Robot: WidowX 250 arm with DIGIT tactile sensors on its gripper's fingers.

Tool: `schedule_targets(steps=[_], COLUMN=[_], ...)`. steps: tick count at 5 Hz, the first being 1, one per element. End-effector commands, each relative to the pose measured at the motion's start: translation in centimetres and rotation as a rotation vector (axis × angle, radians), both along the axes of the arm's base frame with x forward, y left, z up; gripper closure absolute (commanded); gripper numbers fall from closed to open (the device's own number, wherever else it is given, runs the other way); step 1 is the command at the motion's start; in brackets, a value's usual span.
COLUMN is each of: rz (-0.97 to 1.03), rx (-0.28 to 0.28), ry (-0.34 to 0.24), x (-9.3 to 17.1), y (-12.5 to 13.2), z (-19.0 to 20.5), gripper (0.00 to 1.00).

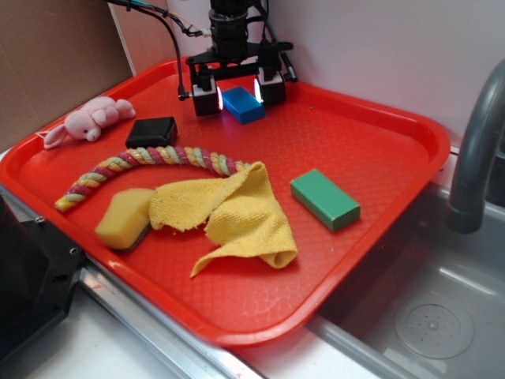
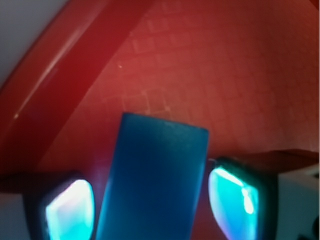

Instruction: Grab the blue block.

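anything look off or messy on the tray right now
Mostly the yellow cloth: it lies crumpled mid-tray, draped over one end of the rope toy and touching the sponge. The blue block sits slightly skewed between the open gripper fingers. Nothing looks spilled or damaged.

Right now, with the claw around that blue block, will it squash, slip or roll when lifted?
The blue block looks rigid, with crisp edges, so it probably won't squash. Its smooth faces might slip a little between the gripper fingers, which flank it with gaps. Flat sides mean it shouldn't roll on the red tray.
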State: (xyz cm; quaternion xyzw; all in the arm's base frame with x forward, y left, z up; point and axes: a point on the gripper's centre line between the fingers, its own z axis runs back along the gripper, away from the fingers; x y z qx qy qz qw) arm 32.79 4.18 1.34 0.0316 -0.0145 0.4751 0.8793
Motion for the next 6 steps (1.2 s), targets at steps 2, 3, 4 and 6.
schedule_targets(steps=[2,3,4,6], rz=[-0.457,-0.709,-0.892,-0.931], rx=[-0.106,-0.110,-0.095,-0.069], ry=[-0.089,-0.122,-0.199,-0.162], x=[-6.3,-7.4,-8.2,-8.6], y=[1.7,1.7,1.5,-0.2], z=[8.5,13.4,18.3,23.3], gripper=[1.00,1.00,1.00,1.00])
